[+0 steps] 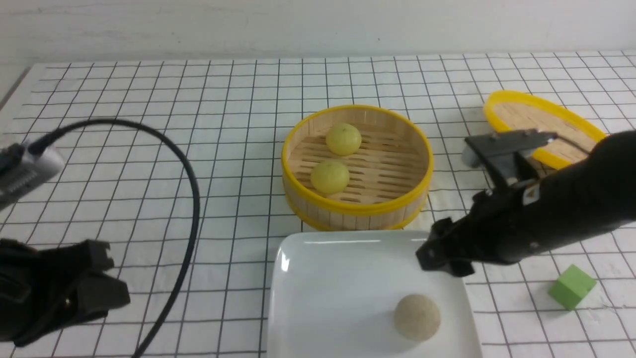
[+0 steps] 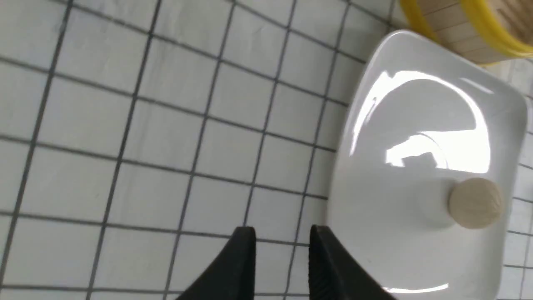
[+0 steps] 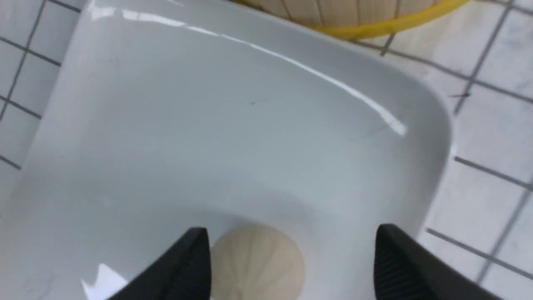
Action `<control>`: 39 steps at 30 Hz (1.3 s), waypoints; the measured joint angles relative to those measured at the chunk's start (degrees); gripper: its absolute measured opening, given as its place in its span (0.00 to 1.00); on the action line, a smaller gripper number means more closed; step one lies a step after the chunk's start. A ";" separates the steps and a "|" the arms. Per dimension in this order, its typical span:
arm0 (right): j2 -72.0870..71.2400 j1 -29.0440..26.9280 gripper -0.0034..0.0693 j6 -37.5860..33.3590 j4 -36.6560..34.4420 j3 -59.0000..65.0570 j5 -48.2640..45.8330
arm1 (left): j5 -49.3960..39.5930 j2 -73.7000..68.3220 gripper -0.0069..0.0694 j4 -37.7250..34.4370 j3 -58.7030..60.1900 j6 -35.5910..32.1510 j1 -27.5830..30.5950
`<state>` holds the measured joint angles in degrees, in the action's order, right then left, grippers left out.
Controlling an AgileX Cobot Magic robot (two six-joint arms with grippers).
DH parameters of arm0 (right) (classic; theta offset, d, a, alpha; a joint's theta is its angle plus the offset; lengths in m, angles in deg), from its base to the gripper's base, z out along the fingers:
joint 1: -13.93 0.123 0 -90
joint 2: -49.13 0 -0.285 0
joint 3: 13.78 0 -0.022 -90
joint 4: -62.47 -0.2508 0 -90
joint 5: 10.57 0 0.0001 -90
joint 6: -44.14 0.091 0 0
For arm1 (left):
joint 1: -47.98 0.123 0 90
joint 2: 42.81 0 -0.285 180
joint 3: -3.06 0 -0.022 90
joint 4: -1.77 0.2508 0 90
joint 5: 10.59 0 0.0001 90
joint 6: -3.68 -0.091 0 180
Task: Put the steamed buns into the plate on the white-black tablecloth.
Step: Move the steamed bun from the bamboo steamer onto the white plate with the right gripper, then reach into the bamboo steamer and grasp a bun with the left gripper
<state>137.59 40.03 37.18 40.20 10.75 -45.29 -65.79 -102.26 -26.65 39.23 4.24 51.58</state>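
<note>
A beige-grey steamed bun (image 1: 417, 316) lies on the white square plate (image 1: 338, 288), which rests on the white-black tablecloth (image 1: 149, 99). Two pale yellow buns (image 1: 343, 139) (image 1: 330, 177) sit in the bamboo steamer basket (image 1: 357, 209) behind the plate. My right gripper (image 1: 439, 258) is open and empty, hovering over the plate's far right corner. In the right wrist view (image 3: 291, 250) the beige bun (image 3: 258, 262) lies on the plate (image 3: 250, 125) between the spread fingers. My left gripper (image 1: 107, 271) (image 2: 281, 250) is at the near left, jaws slightly apart, empty, beside the plate (image 2: 395, 104) and bun (image 2: 476, 203).
A yellow-rimmed bamboo lid (image 1: 541, 119) lies at the back right, behind my right arm. A green cube (image 1: 571, 287) sits right of the plate. A black cable (image 1: 194, 199) loops over the cloth at the left. The steamer wall also shows in the left wrist view (image 2: 466, 25) and the right wrist view (image 3: 354, 25).
</note>
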 joint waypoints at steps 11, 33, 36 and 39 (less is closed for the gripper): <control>-31.08 -9.71 0.03 2.65 9.16 5.47 -23.37 | 0.77 -13.82 0.11 -0.19 -8.78 -3.37 -0.55; -52.80 -10.20 0.04 3.23 15.90 25.80 -12.37 | 7.04 -64.43 0.58 26.58 -59.18 14.68 -34.09; -52.80 -10.20 0.05 3.23 15.79 25.92 -12.21 | 7.18 -68.19 0.62 28.43 -62.53 15.24 -34.21; -52.80 -10.20 0.05 3.23 15.77 26.07 -12.02 | 8.16 -71.29 0.61 28.43 -64.21 15.42 -34.21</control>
<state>84.79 29.83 40.41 55.97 36.82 -57.31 -57.63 -173.55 1.77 -24.98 19.66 17.37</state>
